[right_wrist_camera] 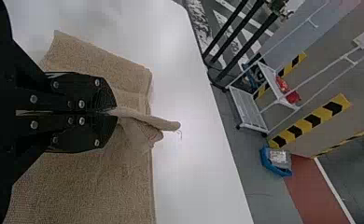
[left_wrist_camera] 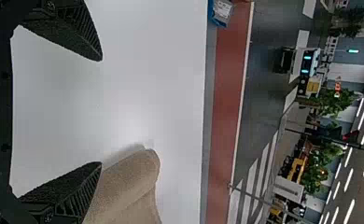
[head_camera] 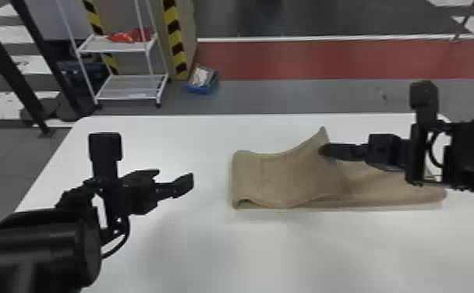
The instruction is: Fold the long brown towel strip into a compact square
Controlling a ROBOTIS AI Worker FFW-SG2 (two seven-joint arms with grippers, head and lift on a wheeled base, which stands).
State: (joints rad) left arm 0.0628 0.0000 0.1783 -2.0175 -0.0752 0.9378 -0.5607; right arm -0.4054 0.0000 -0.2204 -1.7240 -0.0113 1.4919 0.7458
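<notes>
If folding further, rate right gripper (right_wrist_camera: pixel 115 112) nearer, clenched on towel (head_camera: pixel 275 177) at raised far edge; record long axis left-right on table (head_camera: pixel 209 257), at right, with left gripper (left_wrist_camera: pixel 101 111) spread, off left end.

1. Desk (head_camera: pixel 205 134): white, smooth top; far edge straight, far left corner rounded. The left side slants in the head view.
2. Towel (head_camera: pixel 277 179): light brown, textured cloth. Location: right part of the desk, nearer the far edge, long direction roughly parallel to that edge.
3. Left end of towel: folded over, layers stacked. A small gap opens between layers at the near left corner.
4. Upper layer: far corner raised to a peak, fabric sloping down to the left.
5. Right portion of towel: extends toward the desk's right side; partly hidden in the head view.
6. Shading: soft shadow on the desk beside the towel's near edge.
</notes>
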